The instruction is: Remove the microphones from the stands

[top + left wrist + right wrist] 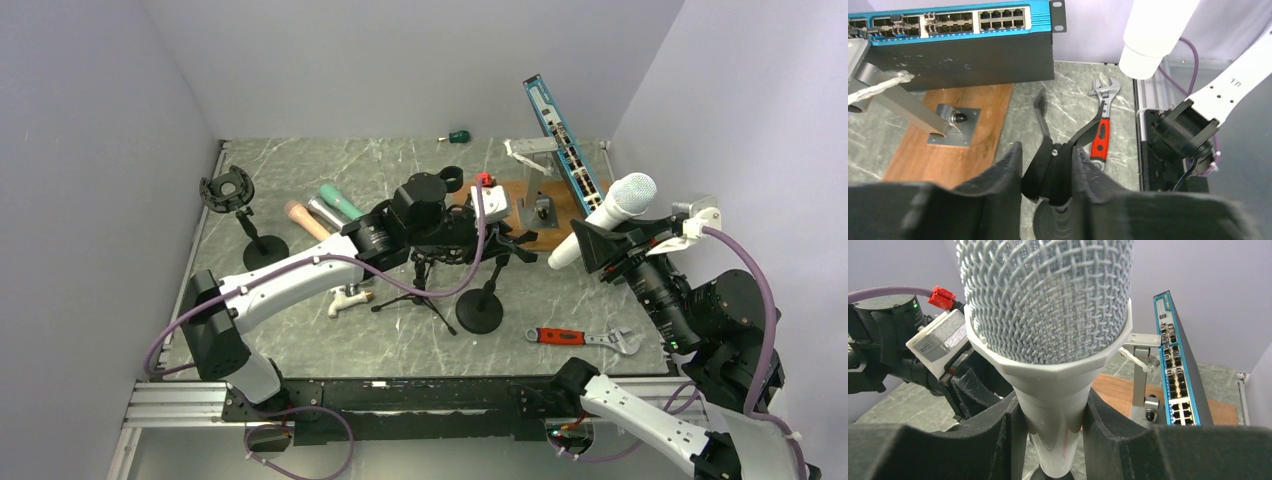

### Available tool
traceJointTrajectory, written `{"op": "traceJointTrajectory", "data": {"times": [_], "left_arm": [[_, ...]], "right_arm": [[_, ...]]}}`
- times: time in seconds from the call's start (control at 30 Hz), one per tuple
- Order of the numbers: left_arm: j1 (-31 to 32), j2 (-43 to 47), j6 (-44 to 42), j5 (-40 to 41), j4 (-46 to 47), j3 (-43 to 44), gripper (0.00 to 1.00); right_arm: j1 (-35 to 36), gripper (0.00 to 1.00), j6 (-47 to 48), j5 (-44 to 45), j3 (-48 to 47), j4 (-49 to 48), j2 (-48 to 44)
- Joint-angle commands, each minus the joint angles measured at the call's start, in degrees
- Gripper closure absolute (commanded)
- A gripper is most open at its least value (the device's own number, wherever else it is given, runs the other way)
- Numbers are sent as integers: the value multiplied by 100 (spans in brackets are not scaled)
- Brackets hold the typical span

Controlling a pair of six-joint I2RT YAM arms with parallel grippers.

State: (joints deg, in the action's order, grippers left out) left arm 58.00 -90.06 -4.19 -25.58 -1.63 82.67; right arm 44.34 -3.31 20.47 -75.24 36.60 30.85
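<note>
My right gripper (1050, 430) is clamped on the neck of the white microphone (606, 214), just below the mesh head, with both pads pressed flat against the body. It holds the microphone in the air over the right side of the table (400, 160), at about 3 o'clock from the stand. The microphone's long axis is tilted, with the head up toward 1 o'clock and the tail pointing down toward 7 o'clock, back at the stand. My left gripper (1048, 175) is closed nearly tight on the stand's black clip (1058, 150), steadying it above the round base (480, 312). In the left wrist view the tail hangs at 1 o'clock from the clip with open space between them, so I judge the microphone is already out of its holder. The right arm is the only one that can carry it. I think the next move depends on pulling along that axis, away from the clip, so the tail doesn't swing back into the prongs.
</note>
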Motion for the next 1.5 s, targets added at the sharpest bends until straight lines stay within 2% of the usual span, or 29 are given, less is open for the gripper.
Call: {"op": "traceJointTrajectory", "data": {"times": [0.0, 0.07, 0.27, 0.63, 1.27, 1.33, 1.4, 1.47], "left_arm": [[156, -227, -153, 230, -367, 40, 86], [213, -291, -65, 249, -217, -188, 95], [347, -396, 199, 360, 230, -936, 100], [370, 4, 348, 588, 401, -2043, 100], [432, -131, 652, 599, 813, -2757, 100], [432, -43, 584, 738, 556, -2613, 93], [432, 15, 494, 938, 72, -2295, 78], [432, 61, 276, 1089, -486, -1909, 57]], "right_arm": [[10, 100, -86, 11, -23, -100, -109], [6, 100, -96, 2, 15, -120, -139], [14, 100, -126, -25, 67, -49, -137], [14, 100, -142, -117, 116, -48, -86], [9, 100, -99, -113, -42, 5, 46], [11, 100, -108, -117, -33, -8, 56], [14, 100, -106, -126, -26, -35, 65], [14, 100, -113, -148, -42, -39, 83]]}}
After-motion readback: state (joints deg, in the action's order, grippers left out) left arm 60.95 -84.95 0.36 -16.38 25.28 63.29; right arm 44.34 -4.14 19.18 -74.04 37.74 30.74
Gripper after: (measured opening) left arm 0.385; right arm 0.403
